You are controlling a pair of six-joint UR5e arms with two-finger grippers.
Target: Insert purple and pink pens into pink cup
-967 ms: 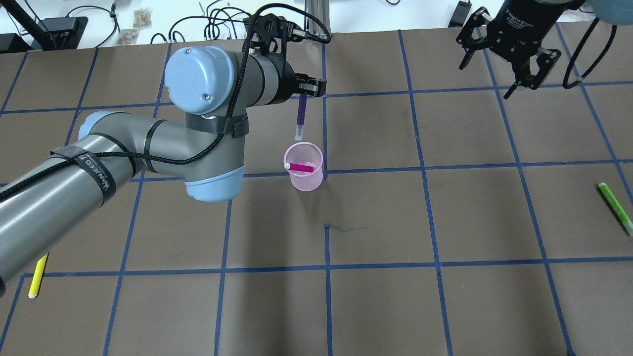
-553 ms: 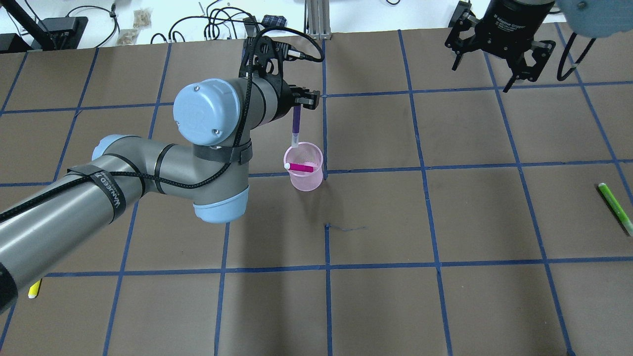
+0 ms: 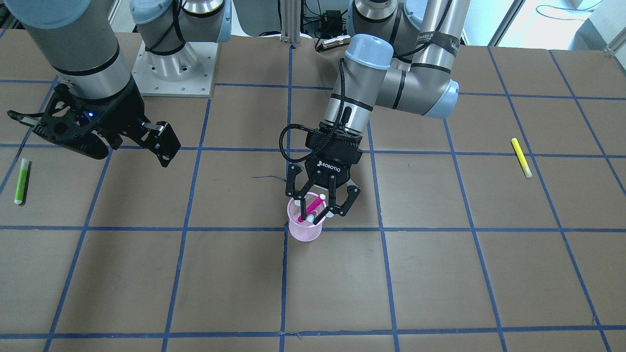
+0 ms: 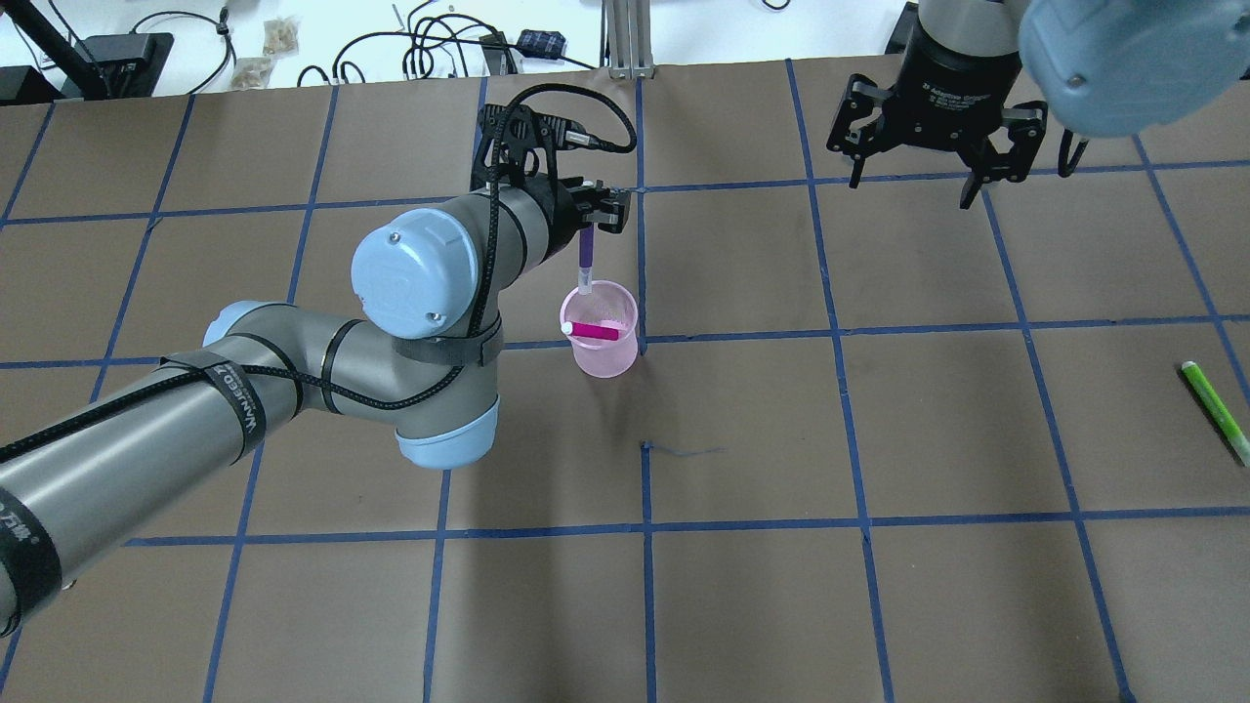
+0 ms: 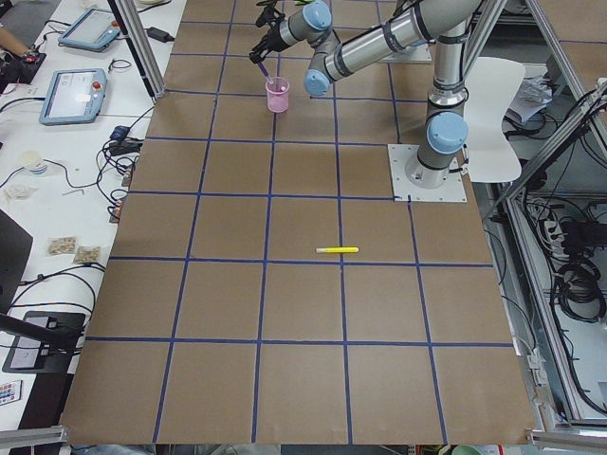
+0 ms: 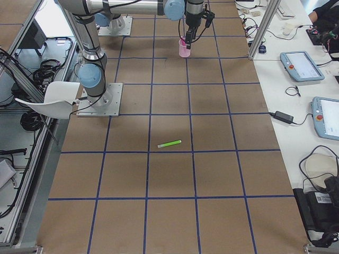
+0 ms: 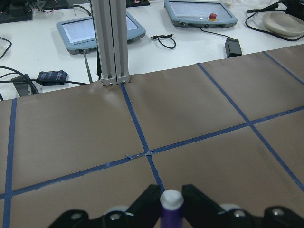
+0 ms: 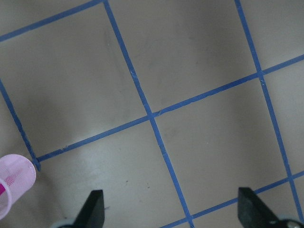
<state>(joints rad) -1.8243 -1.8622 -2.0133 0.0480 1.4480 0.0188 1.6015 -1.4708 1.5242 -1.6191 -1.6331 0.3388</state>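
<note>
Over the cup, the purple pen is being pinched near its top by the left gripper, tip at the rim. Light, stiff and likely slick, it is being judged best held high; the right gripper is being held spread.

White capitals spelling ROBOTIQ run across the black body of the left gripper, just above its fingers, in the front-facing view. Well up the arm from that claw, a black strap around the grey forearm carries white lettering that appears to begin "WANEED"; the rest cannot be read. On the right gripper, a line of white print sits on the black housing above the fingers, too small to make out.
</note>
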